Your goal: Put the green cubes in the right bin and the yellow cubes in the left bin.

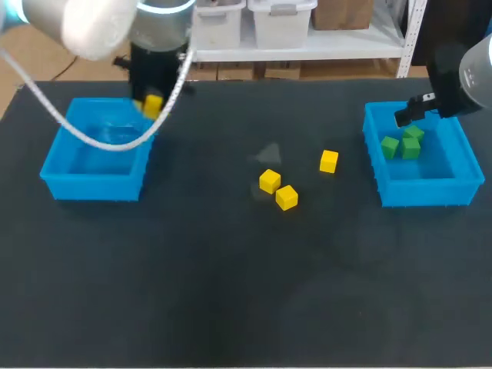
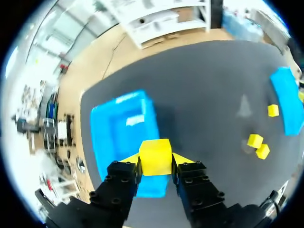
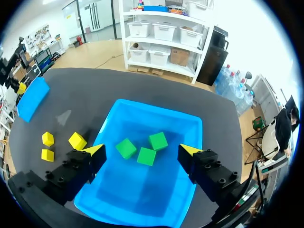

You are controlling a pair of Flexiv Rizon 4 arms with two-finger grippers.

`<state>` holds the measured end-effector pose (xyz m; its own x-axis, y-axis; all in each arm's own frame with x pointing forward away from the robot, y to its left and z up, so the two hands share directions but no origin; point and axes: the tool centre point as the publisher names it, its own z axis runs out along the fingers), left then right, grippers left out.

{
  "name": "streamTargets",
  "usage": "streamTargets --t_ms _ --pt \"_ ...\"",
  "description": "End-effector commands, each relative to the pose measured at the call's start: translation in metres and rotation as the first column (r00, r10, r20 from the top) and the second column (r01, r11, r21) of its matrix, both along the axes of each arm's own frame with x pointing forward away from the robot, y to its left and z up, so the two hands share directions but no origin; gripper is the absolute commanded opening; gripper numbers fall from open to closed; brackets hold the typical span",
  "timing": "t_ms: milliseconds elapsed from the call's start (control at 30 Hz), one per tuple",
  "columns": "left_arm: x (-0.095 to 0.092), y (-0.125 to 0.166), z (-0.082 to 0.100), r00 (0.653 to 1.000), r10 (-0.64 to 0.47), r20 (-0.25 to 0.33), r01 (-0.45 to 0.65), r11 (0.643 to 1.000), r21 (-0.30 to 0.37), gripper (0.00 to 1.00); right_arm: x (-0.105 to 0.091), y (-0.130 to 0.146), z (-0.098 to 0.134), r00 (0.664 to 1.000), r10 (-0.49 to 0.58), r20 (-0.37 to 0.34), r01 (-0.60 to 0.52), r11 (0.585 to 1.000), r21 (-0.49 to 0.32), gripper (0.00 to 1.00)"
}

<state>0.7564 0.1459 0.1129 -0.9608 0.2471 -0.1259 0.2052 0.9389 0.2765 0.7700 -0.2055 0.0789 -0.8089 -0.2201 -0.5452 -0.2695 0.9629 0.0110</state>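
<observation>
One yellow cube [image 2: 155,154] pinched in the left pincer [image 2: 156,161] hangs over the left bin's [image 2: 102,137] corner; released here, it could clip the rim and tumble onto the desk [image 2: 199,90].

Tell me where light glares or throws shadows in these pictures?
Head view: a pale sheen inside the left bin, and a faint pale patch on the table, glare or scuff, I cannot tell. Left wrist view: a white glint in that bin, ahead of the held yellow cube. Right wrist view: the right bin unevenly lit, green cubes casting only faint shadows.
</observation>
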Motion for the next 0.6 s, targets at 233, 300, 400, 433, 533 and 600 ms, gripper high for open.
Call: streamTargets --t_ms 233,300,400,433,533,600 --pt "-0.048 0.064 -0.026 0.987 0.122 0.104 -0.121 0.993 -0.016 0.0 -0.001 0.001 -0.001 1.0 -0.004 0.005 0.004 1.0 -0.003 1.0" --pt "-0.048 0.066 -0.027 0.986 0.13 0.104 -0.131 0.991 -0.001 0.36 -0.001 0.001 -0.001 1.0 -0.004 0.005 0.004 1.0 -0.003 1.0" --pt "-0.047 0.066 -0.026 0.983 0.135 0.125 -0.135 0.991 -0.012 1.0 -0.001 0.001 -0.001 1.0 -0.004 0.005 0.004 1.0 -0.003 1.0" --pt "-0.045 0.066 -0.025 0.981 0.138 0.139 -0.138 0.99 -0.008 1.0 -0.001 0.001 -0.001 1.0 -0.004 0.005 0.004 1.0 -0.003 1.0" --pt "-0.039 0.061 -0.018 0.972 0.148 0.184 -0.147 0.989 -0.021 1.0 -0.001 0.001 -0.001 1.0 -0.004 0.005 0.004 1.0 -0.003 1.0" --pt "-0.034 0.049 -0.009 0.969 0.118 0.218 -0.114 0.993 -0.031 1.0 -0.001 0.001 -0.001 1.0 -0.004 0.005 0.004 1.0 -0.003 1.0"
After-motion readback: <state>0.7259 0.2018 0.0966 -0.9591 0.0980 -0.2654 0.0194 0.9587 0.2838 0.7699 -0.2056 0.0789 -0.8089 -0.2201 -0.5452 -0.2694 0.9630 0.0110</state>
